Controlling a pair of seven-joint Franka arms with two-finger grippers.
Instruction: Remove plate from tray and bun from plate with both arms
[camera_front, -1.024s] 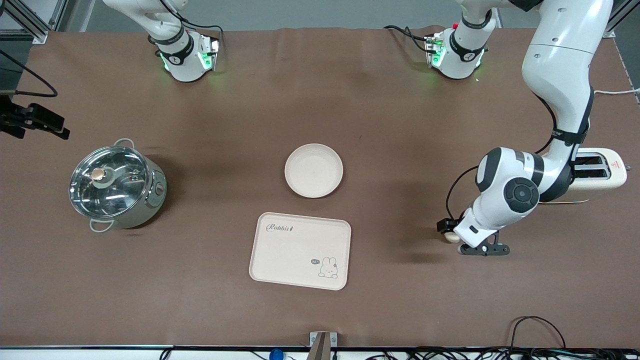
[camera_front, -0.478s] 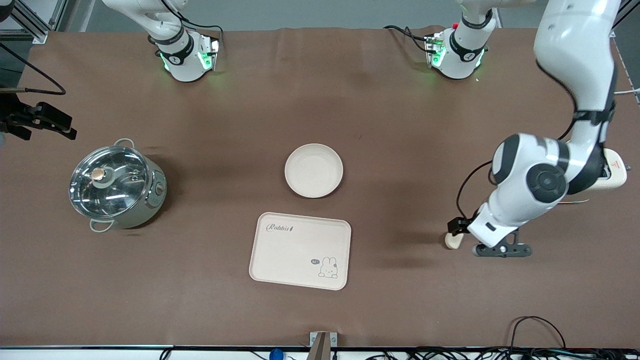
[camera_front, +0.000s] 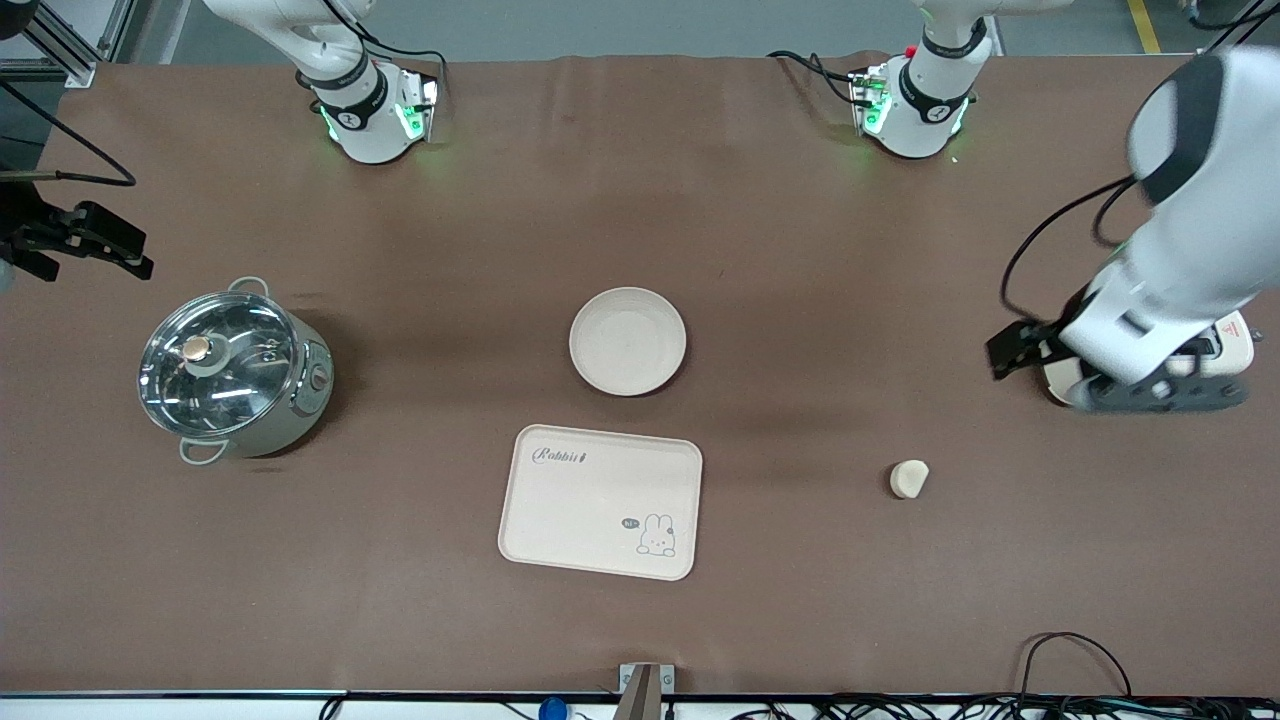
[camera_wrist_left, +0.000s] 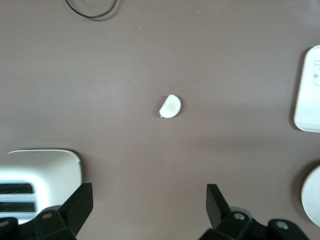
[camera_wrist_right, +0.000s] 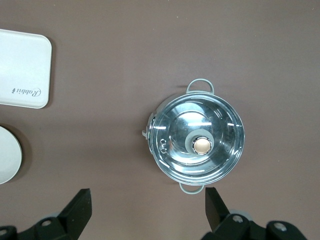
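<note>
Left gripper (camera_wrist_left: 146, 212) hangs w/ jaws spread, empty, up over the toaster (camera_front: 1225, 345) at the left arm's end. Right gripper (camera_wrist_right: 147, 212) also spread, empty, above the lidded pot (camera_wrist_right: 196, 141). Bun (camera_front: 908, 479) lies alone on the table (camera_front: 800, 250), toward the left arm's end. Plate (camera_front: 628, 341) sits empty mid-table; tray (camera_front: 600, 501) just nearer front cam, apart.

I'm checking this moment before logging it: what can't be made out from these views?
- Right gripper: front view shows its fingers but edge-cuts the rest; its wrist view cuts the open fingers' tips at the frame edge, over the pot.
- Toaster: mostly covered by the left arm in the front view, edge-cut in the left wrist view.
- Left gripper: motion-blurred in the front view.
- Bun: too small to show texture.
</note>
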